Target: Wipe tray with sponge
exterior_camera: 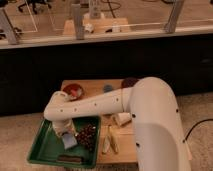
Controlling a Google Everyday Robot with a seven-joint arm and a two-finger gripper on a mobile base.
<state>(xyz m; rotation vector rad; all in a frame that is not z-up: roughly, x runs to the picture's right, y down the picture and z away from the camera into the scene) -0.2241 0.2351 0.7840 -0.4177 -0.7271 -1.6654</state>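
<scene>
The dark-green tray (44,150) sits at the front left corner of the wooden table. The small blue-grey sponge (70,141) rests on the tray floor near its middle. My gripper (65,132) points down into the tray from the white arm's wrist, directly over the sponge, and is shut on it. The wrist hides the sponge's top. A dark brown clump (86,136) lies in the tray just right of the sponge, and a dark bar (70,159) lies by the tray's front wall.
A red-brown bowl (72,91), a blue cup (107,88) and a dark bowl (130,81) stand at the table's back. A white mug (122,119) and pale utensils (108,142) lie right of the tray. The arm's bulky white body (155,130) covers the table's right.
</scene>
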